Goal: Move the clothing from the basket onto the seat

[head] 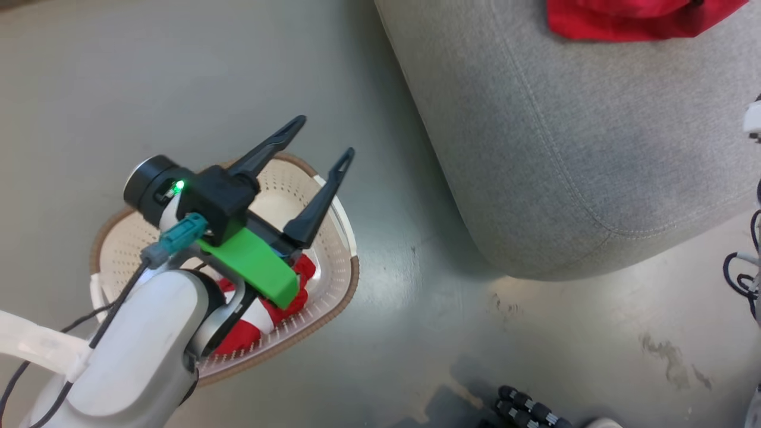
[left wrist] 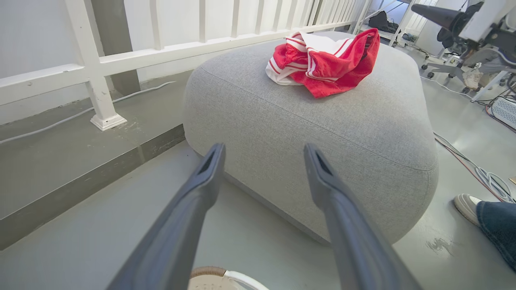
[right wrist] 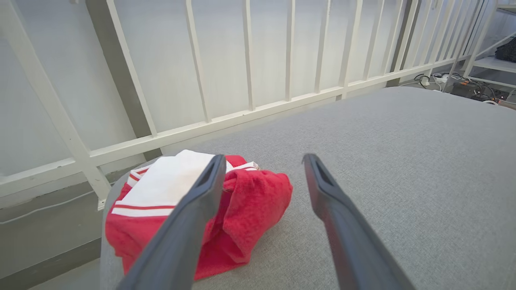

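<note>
Nearest, the left gripper (head: pixel 325 135) is seen above the basket (head: pixel 336 261), its two dark fingers spread wide and nothing held between them. Inside the basket a first garment (head: pixel 238 343) (red with white panels) is found lying, partly hidden by the arm. The basket is set on the grey floor (head: pixel 416 356), near the seat (head: pixel 565 148). On the seat's top a second garment (left wrist: pixel 322 64) is laid in a crumpled heap. Above the seat, close to that garment, the right gripper (right wrist: pixel 264 157) is held with its jaws fully apart, gripping nothing. Beyond, a white railing (right wrist: pixel 250 112) is seen.
</note>
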Controlling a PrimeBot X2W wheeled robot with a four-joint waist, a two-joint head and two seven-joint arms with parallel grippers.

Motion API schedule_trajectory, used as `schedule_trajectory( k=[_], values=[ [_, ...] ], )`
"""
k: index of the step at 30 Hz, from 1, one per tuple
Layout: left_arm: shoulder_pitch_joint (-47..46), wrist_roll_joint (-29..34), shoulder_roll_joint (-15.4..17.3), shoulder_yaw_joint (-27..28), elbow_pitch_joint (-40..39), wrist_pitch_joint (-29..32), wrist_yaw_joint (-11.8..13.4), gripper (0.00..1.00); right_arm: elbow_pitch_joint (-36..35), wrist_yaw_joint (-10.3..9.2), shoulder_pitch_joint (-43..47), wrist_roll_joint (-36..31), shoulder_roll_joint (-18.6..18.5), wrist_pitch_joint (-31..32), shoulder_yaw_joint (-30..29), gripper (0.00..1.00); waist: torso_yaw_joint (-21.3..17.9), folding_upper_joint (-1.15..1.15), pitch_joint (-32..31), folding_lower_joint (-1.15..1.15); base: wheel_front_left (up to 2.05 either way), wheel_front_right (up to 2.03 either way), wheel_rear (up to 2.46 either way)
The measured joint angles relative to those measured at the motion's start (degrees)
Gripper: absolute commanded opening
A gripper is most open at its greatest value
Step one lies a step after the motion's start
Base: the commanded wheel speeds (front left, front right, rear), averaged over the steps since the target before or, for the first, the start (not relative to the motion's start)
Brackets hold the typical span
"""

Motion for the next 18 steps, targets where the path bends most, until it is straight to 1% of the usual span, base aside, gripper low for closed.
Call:
schedule_trajectory(
  k=[5,10,14,18],
  values=[
    [1.44,-0.90,-0.27,1.57,2.96,-2.69,1.11,1.00,-2.91,0.77,2.42,-2.09,0.97,-0.01,2.00,1.00,0.99,0.00,-2.62,0.00,0.00,0.00,0.00],
    [3.55,-2.00,-0.67,3.89,6.14,-6.09,2.45,1.00,-4.79,1.76,4.11,-4.76,2.80,-0.14,6.11,1.00,2.83,0.00,-5.42,0.00,0.00,0.00,0.00],
    [5.42,-2.78,-1.31,5.97,8.58,-8.42,3.50,1.00,-6.20,2.20,5.40,-5.67,4.28,-0.14,8.45,1.00,4.71,0.00,-7.85,-0.01,0.00,0.00,0.00],
    [7.43,-4.76,-2.10,8.45,10.76,-9.03,5.27,1.00,-7.15,2.23,6.81,-6.22,6.03,-0.14,10.05,1.00,6.85,0.00,-10.42,-0.01,0.00,0.00,0.00]
  ],
)
